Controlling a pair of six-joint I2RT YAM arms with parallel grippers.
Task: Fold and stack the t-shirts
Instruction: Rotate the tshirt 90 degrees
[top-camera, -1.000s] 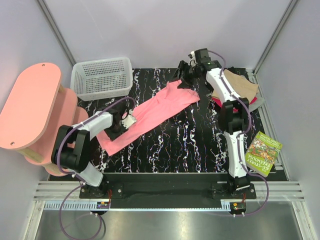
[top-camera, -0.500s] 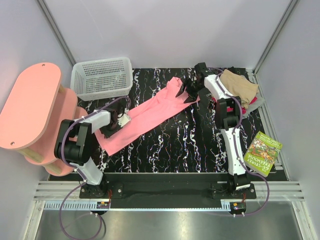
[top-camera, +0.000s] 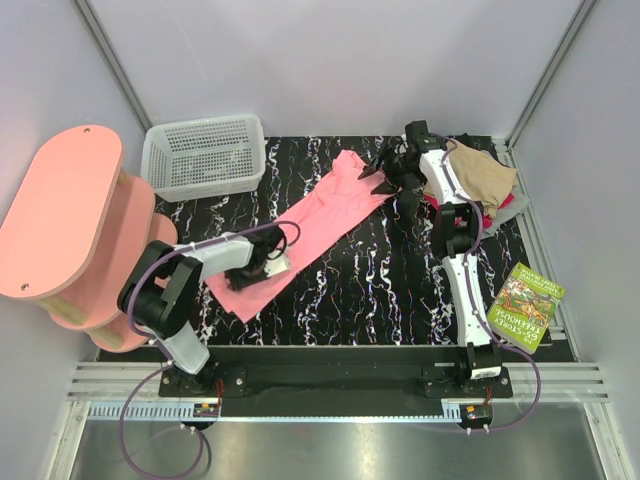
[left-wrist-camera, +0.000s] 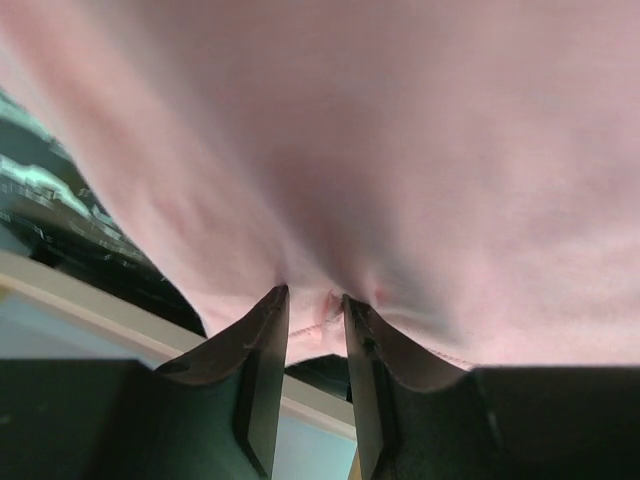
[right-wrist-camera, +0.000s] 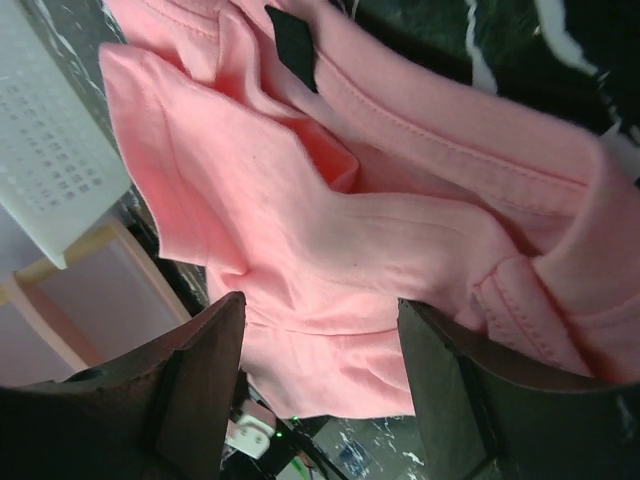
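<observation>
The pink t-shirt (top-camera: 310, 220) lies in a long diagonal strip across the black marbled table (top-camera: 380, 290). At its near hem my left gripper (top-camera: 272, 265) is low on the table. In the left wrist view the narrow jaws (left-wrist-camera: 315, 295) pinch the stitched hem of the pink cloth (left-wrist-camera: 400, 150). My right gripper (top-camera: 383, 172) hovers beside the shirt's far end, its jaws spread wide (right-wrist-camera: 320, 300) over the rumpled pink fabric (right-wrist-camera: 330, 230) and closed on nothing. Folded t-shirts are stacked at the back right, a tan one (top-camera: 482, 170) on top and a red one (top-camera: 503, 207) showing beneath.
A white mesh basket (top-camera: 205, 155) stands at the back left. The pink oval-topped stool (top-camera: 60, 215) fills the left side. A green book (top-camera: 526, 305) lies off the table's right edge. Grey walls close in the back and sides.
My left gripper has slid nearer and rightward along the hem, dragging the shirt's lower end. The right gripper has moved right and down, and the shirt's far end has narrowed.
</observation>
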